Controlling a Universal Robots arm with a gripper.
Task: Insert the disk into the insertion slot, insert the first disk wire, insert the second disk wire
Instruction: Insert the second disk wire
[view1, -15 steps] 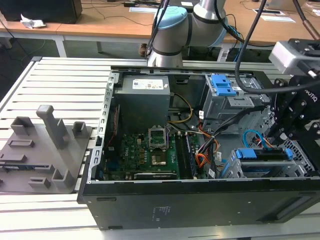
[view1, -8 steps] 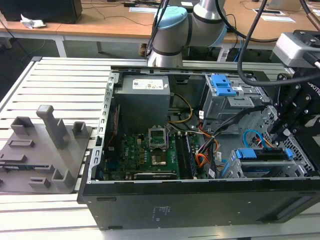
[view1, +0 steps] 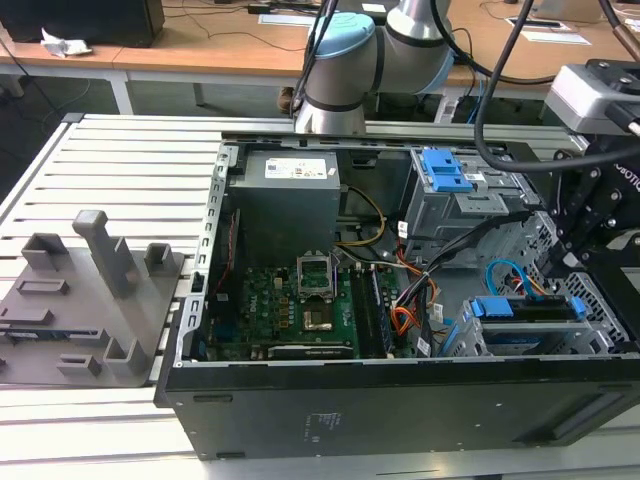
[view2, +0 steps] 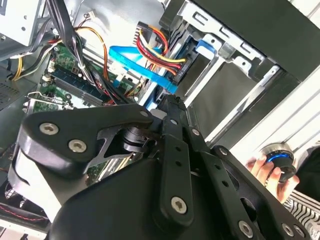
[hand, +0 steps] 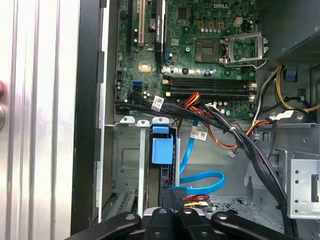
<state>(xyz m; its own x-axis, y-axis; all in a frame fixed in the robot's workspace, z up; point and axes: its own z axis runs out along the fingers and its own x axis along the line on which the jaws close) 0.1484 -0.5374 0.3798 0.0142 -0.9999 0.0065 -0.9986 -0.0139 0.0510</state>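
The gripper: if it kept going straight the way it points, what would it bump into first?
Probably the second disk wire, whose light-blue loop lies just ahead of the gripper in the first wrist view, with the first disk wire beside it. Depth is hard to judge.

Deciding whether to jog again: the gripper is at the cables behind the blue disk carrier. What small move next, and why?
Probably a short, slow push of the gripper toward the disk's rear. The disk sits in the insertion slot, the first disk wire reaches its rear, and the second disk wire's end lies right at the gripper; whether that plug is home is hidden.
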